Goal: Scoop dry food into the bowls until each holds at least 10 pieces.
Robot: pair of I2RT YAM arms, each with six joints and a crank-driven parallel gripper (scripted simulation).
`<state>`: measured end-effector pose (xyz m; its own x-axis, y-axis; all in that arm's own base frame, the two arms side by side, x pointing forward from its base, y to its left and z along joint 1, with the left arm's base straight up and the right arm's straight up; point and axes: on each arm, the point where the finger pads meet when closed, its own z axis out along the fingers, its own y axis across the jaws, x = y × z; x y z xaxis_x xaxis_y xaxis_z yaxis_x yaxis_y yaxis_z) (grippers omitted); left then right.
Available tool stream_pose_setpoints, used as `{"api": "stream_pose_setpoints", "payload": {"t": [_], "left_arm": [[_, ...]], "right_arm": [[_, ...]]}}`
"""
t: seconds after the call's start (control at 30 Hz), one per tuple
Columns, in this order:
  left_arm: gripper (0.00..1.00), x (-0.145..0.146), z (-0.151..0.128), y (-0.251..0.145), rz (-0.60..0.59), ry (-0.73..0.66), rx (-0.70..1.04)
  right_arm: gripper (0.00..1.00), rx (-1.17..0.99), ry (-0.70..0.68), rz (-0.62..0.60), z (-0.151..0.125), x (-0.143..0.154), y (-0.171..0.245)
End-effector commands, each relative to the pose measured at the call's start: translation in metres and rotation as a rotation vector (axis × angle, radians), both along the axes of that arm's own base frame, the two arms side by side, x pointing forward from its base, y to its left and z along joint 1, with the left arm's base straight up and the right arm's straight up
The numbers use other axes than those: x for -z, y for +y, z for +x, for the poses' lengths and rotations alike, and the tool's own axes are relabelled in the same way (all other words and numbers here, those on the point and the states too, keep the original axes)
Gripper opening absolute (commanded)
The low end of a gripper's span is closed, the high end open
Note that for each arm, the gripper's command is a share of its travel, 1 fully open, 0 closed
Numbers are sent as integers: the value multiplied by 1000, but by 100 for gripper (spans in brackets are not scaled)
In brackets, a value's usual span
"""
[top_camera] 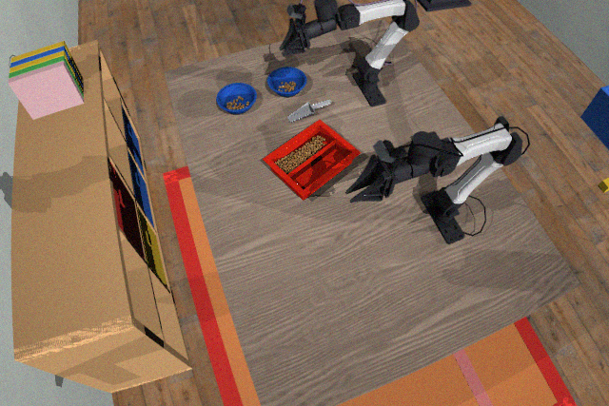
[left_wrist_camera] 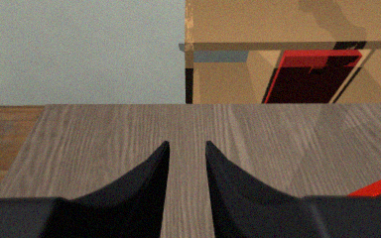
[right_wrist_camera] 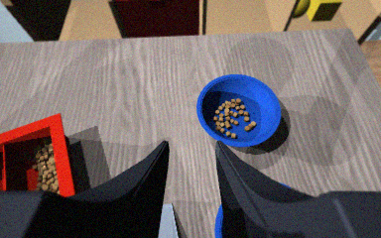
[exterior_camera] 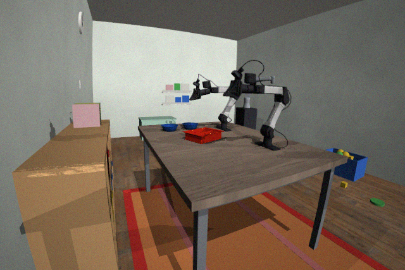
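The red box (top_camera: 328, 176) (exterior_camera: 203, 136) (right_wrist_camera: 62, 154) lies flat on the table, with food (top_camera: 301, 153) (right_wrist_camera: 47, 171) in one of its two compartments. One blue bowl (top_camera: 236, 88) (exterior_camera: 169, 127) (right_wrist_camera: 263, 106) stands upright with several pieces inside. The other blue bowl (top_camera: 286, 72) (exterior_camera: 190, 126) is upright too and holds several pieces. The grey scoop (top_camera: 307, 109) (right_wrist_camera: 169, 223) lies on the table between box and bowls, apart from them; no food shows in it. My right gripper (top_camera: 291, 51) (right_wrist_camera: 191, 144) is partly open and empty, raised behind the bowls. My left gripper (top_camera: 349, 196) (left_wrist_camera: 188, 144) is partly open and empty, above the table beside the box.
The table (top_camera: 383, 288) (exterior_camera: 248, 169) carries both arm bases. A wooden cabinet (top_camera: 68, 244) (exterior_camera: 62, 175) stands beyond the table's edge. No loose food can be made out on the table.
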<state>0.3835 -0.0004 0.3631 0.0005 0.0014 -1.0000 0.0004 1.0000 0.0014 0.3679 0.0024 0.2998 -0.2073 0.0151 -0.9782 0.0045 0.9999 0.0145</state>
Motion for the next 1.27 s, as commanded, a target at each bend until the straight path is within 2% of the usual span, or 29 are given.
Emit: {"api": "stream_pose_setpoints", "payload": {"t": [0.0, 0.1, 0.23, 0.3, 0.4, 0.47, 0.63, 1.23], "left_arm": [[27, -7, 1, 3, -7, -33, -13], [27, -11, 0, 3, -7, -41, -13], [27, -1, 1, 3, -6, -22, -13], [27, -18, -1, 3, -7, -56, -13], [27, -12, 0, 3, -7, -40, -13], [27, -11, 1, 3, -6, -39, -13], [27, -9, 1, 3, -7, -35, -13], [27, -10, 1, 3, -7, -35, -13]], "right_arm": [[35, 14, -204, -8, 13, -63, -8], [35, 27, -290, -11, 8, -89, -13], [35, 31, -305, -13, 11, -93, -15], [35, 36, -319, -15, 9, -97, -17], [35, 37, -301, -15, 8, -93, -17], [35, 44, -343, -15, -2, -109, -18], [35, 43, -313, -15, 5, -98, -18], [35, 45, -330, -15, 3, -104, -18]]}}
